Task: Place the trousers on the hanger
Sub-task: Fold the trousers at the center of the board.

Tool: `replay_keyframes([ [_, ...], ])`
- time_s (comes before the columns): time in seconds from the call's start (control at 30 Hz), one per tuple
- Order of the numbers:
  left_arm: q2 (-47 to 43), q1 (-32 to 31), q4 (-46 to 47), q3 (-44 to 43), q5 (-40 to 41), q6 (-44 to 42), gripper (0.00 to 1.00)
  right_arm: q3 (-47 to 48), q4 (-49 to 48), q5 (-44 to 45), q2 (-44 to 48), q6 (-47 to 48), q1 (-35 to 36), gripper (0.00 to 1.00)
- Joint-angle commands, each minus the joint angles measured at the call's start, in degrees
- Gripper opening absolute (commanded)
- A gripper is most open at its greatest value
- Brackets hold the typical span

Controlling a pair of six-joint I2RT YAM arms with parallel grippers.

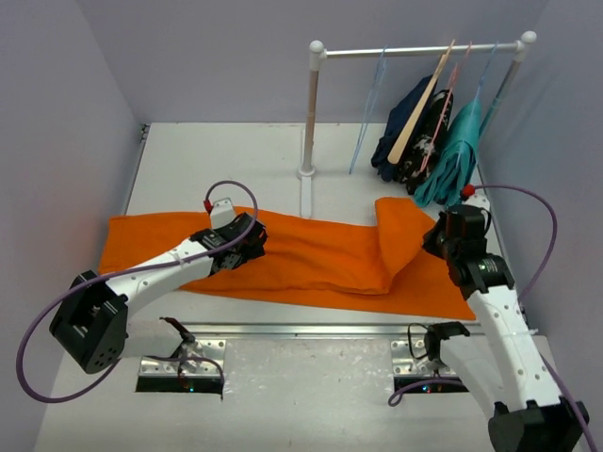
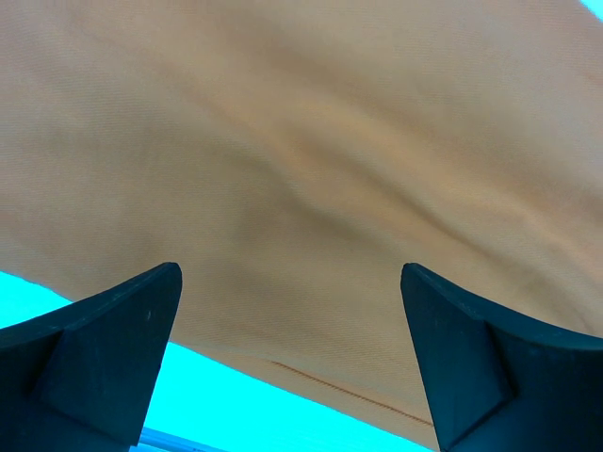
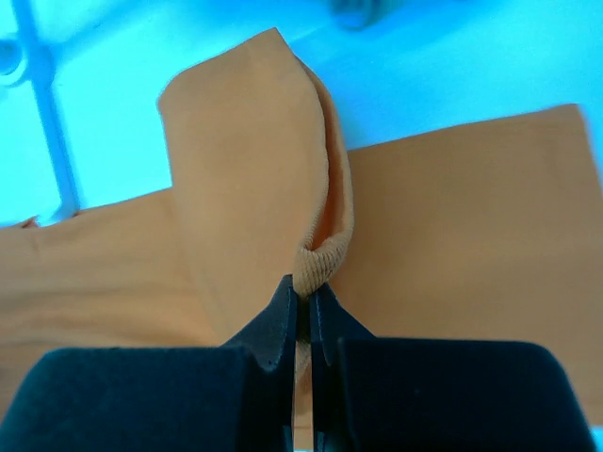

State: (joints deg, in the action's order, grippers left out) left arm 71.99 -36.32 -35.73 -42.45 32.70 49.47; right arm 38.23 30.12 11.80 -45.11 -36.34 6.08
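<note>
Orange fabric is pinched between the tips of the right gripper (image 3: pixel 303 294). Its two black fingers (image 3: pixel 273 330) are pressed together on a ribbed edge of the trousers (image 1: pixel 320 256), and a flap of cloth is folded up and over from that pinch. In the overhead view the flap stands as a raised fold at the right end of the garment, just beside the gripper.

The left gripper (image 2: pixel 290 275) is spread wide, its dark fingers (image 2: pixel 113 330) well apart with nothing between them. It is poised over a wrinkled stretch of the trousers near the cloth's lower hem. Whether the tips touch the fabric cannot be told.

The trousers lie flat across the middle of the white table (image 1: pixel 188 151), stretched from left to right between the two arms.

The hanger (image 1: pixel 368 111), pale blue wire, hangs from the rail (image 1: pixel 415 51) of the rack at the back of the table, well apart from the trousers. On the same rail to its right hang a tan wooden hanger (image 1: pixel 419 104), a dark navy garment (image 1: pixel 407 132) and a teal garment (image 1: pixel 454 155).
</note>
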Motion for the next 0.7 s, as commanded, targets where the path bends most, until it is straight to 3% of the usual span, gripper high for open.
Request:
replay_keyframes([
  [0.0, 1.4, -0.3, -2.6, -5.1, 2.5, 4.7, 1.00, 3.8, 14.4, 12.7, 7.3, 1.1, -0.3, 0.00],
  [0.33, 1.8, -0.3, -17.0, -11.4, 5.1, 17.5, 1.00, 5.2, 27.1, 26.6, 17.1, -3.6, -0.2, 0.00],
  [0.5, -0.5, -0.3, -14.9, -11.9, 0.3, 14.9, 1.00, 7.9, 30.3, 29.4, 16.4, -1.4, -0.2, 0.00],
  [0.6, -0.8, -0.3, -14.4, -11.5, -2.9, 14.2, 1.00, 8.3, 31.0, 29.0, 15.9, -1.9, -0.2, 0.05],
  [0.67, -1.0, -0.3, -15.0, -11.8, -3.1, 14.1, 1.00, 8.9, 31.2, 29.8, 16.9, -1.8, -0.2, 0.18],
])
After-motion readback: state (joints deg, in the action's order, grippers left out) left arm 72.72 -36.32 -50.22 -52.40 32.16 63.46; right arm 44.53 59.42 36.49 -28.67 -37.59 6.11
